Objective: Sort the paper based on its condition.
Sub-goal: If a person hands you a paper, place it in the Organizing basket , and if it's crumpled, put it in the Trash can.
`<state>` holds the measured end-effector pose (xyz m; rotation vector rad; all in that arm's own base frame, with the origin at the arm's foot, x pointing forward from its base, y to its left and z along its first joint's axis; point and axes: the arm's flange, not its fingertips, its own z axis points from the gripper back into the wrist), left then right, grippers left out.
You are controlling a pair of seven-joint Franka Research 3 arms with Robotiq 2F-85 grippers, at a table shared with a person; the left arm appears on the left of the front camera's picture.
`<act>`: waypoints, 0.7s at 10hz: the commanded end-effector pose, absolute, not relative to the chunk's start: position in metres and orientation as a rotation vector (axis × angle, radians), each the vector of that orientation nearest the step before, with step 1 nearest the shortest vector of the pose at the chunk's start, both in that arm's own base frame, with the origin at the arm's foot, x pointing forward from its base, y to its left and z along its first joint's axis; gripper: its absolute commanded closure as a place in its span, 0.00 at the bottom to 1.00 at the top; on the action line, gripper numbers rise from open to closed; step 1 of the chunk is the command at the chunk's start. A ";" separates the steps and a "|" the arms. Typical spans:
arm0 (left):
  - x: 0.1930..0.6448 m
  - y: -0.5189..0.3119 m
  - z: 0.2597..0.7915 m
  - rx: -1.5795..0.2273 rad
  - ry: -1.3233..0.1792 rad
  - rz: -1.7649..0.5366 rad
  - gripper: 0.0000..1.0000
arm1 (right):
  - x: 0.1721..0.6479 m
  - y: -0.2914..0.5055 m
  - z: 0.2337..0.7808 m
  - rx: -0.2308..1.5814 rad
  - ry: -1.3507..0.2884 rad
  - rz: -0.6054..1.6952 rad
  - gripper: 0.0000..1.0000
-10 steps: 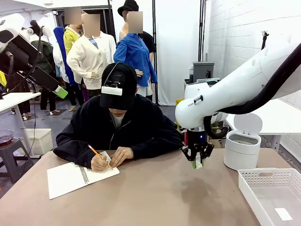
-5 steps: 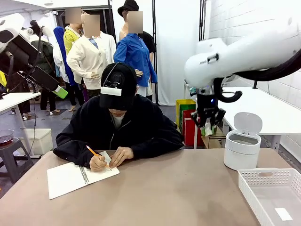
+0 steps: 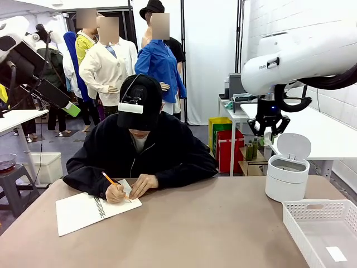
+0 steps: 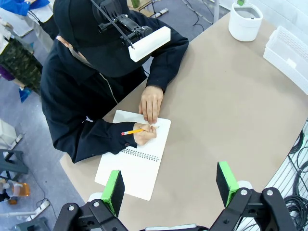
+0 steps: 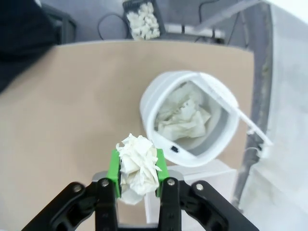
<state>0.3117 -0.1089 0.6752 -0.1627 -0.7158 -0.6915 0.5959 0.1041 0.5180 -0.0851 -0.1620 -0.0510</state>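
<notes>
A crumpled white paper (image 5: 137,161) sits pinched between the green pads of my right gripper (image 5: 138,169), which is shut on it. In the front view the right gripper (image 3: 269,132) hangs in the air, above and slightly left of the round white bin (image 3: 286,178), whose lid stands open. More crumpled paper (image 5: 185,119) lies inside the bin (image 5: 159,103). A smooth flat sheet (image 3: 336,254) rests in the white tray (image 3: 312,212). My left gripper (image 4: 170,185) is open and holds nothing, high over the table's left end, above the person's notebook (image 4: 137,161).
A person at the far side writes with a pencil in a spiral notebook (image 3: 83,212), both hands on it. The tray occupies the near right corner. A box of crumpled scraps (image 5: 142,19) stands on the floor beyond the table.
My right gripper has risen from just above the table left of the bin and swung right with the crumpled paper, ending over the bin's left edge. The person keeps writing.
</notes>
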 end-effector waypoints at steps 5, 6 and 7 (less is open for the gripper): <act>0.312 -0.108 0.676 -0.165 -0.718 -0.689 0.00 | 0.576 0.054 0.512 -0.069 -0.198 -0.180 0.68; 0.312 -0.108 0.676 -0.165 -0.718 -0.689 0.00 | 0.575 0.050 0.510 -0.061 -0.193 -0.198 0.68; 0.312 -0.108 0.676 -0.165 -0.718 -0.689 0.00 | 0.574 0.048 0.509 -0.056 -0.203 -0.214 0.68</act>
